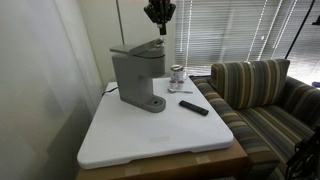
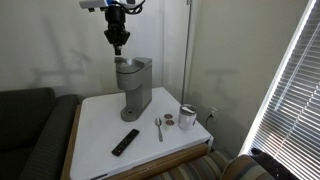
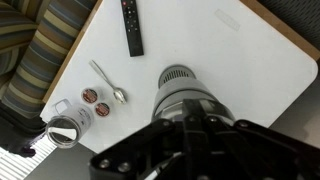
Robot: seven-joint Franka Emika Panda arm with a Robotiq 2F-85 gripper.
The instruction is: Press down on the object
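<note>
Closest to the wrist camera, the gripper [image 3: 190,125] is seen with its jaws apparently pressed together, directly over the grey coffee machine [image 3: 178,85] on the white worktop [image 3: 240,50]. In an exterior view the coffee machine [image 1: 138,78] is judged rigid, fairly heavy and steady; no grasp is needed, only a downward push on its slightly raised lid [image 1: 140,47]. In an exterior view the gripper [image 2: 117,42] is hung just above that lid, not touching. No brand or writing can be read.

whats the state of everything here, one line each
gripper, looks shut, empty, above the machine
coffee machine, upright, lid looks slightly raised
metal cup, upright, open top
pods, two, sitting beside the cup
spoon, lying flat
remote, lying flat
</note>
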